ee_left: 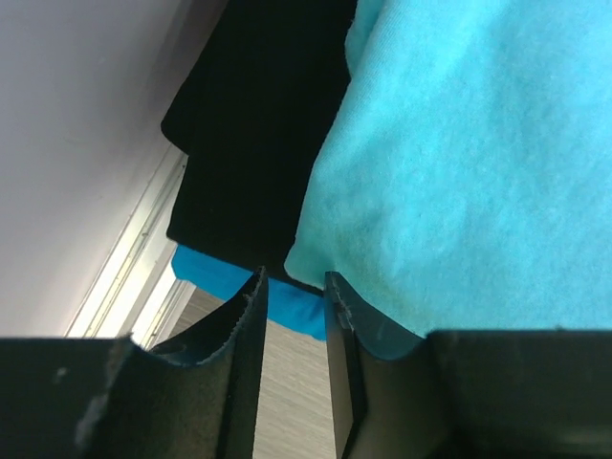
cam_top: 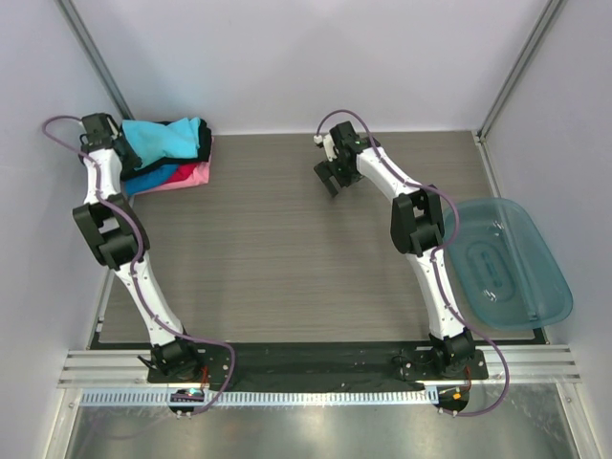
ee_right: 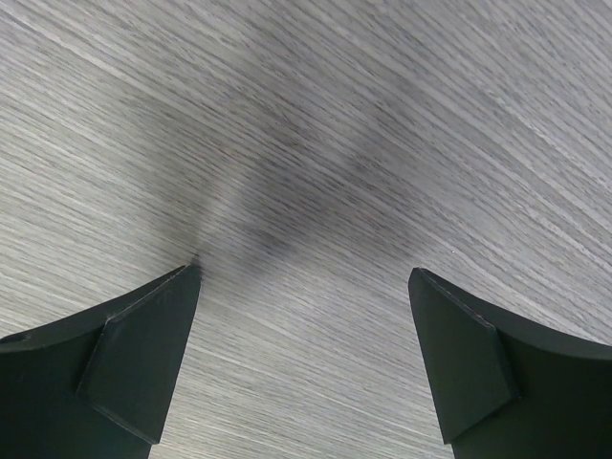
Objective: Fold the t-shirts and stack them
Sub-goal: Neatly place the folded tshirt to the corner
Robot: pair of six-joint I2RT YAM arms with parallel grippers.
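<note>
The t-shirts lie as a folded stack at the table's far left corner: a turquoise one (cam_top: 163,139) on top, with black (cam_top: 203,143), blue (cam_top: 146,180) and pink-red (cam_top: 189,175) ones under it. My left gripper (cam_top: 126,159) is at the stack's left edge. In the left wrist view, the left gripper (ee_left: 295,273) has its jaws a little apart, with the blue shirt's edge and bare table showing between them. Its fingertips sit just off the turquoise shirt (ee_left: 459,163), the black shirt (ee_left: 253,124) and the blue shirt (ee_left: 215,273). My right gripper (cam_top: 337,177) (ee_right: 304,287) hangs wide open over bare wood.
A translucent teal plastic tub (cam_top: 507,263) sits at the table's right edge beside the right arm. Grey walls close in the back and both sides. The left wall (ee_left: 67,143) stands close to the stack.
</note>
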